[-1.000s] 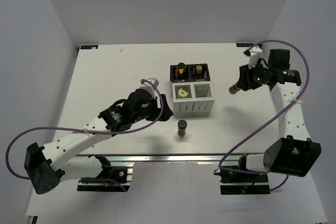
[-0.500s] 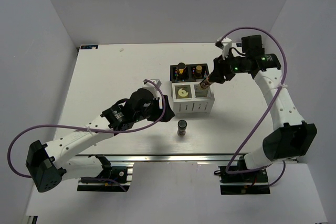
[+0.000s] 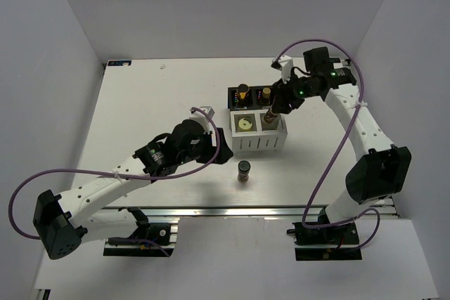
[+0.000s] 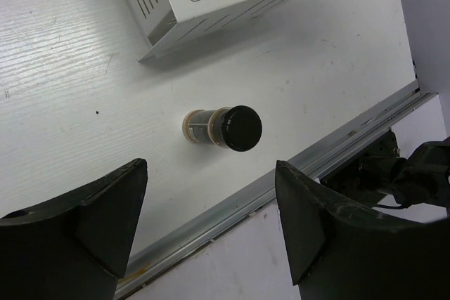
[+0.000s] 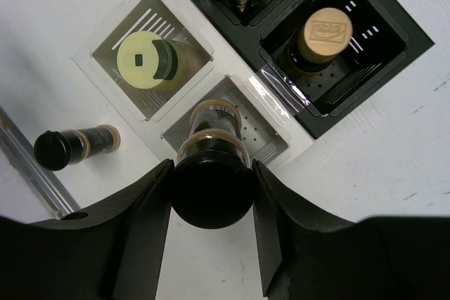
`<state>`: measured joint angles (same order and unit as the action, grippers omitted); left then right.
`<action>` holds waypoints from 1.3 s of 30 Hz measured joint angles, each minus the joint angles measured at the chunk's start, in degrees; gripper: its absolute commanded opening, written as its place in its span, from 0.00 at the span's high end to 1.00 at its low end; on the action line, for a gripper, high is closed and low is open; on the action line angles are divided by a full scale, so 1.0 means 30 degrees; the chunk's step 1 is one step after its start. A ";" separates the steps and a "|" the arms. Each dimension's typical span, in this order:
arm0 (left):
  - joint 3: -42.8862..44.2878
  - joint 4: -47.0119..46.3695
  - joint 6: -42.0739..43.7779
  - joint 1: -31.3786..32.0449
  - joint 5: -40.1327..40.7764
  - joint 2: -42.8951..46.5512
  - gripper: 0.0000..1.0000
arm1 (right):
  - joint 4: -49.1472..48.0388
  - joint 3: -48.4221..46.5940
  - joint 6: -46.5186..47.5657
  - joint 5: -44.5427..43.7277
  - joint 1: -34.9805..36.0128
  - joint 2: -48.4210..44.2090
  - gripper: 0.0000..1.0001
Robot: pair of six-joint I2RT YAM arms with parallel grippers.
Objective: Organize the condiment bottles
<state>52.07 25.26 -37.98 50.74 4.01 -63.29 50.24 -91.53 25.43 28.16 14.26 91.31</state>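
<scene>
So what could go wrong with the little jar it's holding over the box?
The jar in the right gripper hangs over the empty slot; off-centre, it might catch the box rim and tip. The other jar sits near the table edge, so the open left gripper could knock it off.

— How are the left arm [image 3: 98,189] and right arm [image 3: 362,124] finished?
— White links are joined by black joints (green lights, seemingly, are lit on the right one). Purple cables [image 3: 63,171] are attached, black fingers [image 4: 84,219] fitted.
</scene>
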 measured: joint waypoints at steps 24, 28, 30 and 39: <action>-0.0066 -0.0029 -0.0015 0.0000 -0.0058 -0.0146 0.16 | 0.0051 -0.0182 0.1275 -0.4146 0.3388 0.2871 0.79; -0.0270 -0.0066 -0.0073 0.0000 -0.0066 -0.0146 0.16 | -0.0248 -0.0182 0.1319 -0.4437 0.3410 0.2871 0.60; -0.0321 -0.0073 -0.0080 0.0000 -0.0066 -0.0146 0.16 | -0.0364 -0.0182 0.1319 -0.4488 0.3417 0.2871 0.55; -0.0335 -0.0102 -0.0087 0.0000 -0.0066 -0.0233 0.16 | -0.0495 -0.0182 0.1355 -0.4495 0.3432 0.2871 0.40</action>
<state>51.07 24.95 -38.24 50.74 3.81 -63.99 48.75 -92.07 29.50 14.68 24.56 99.92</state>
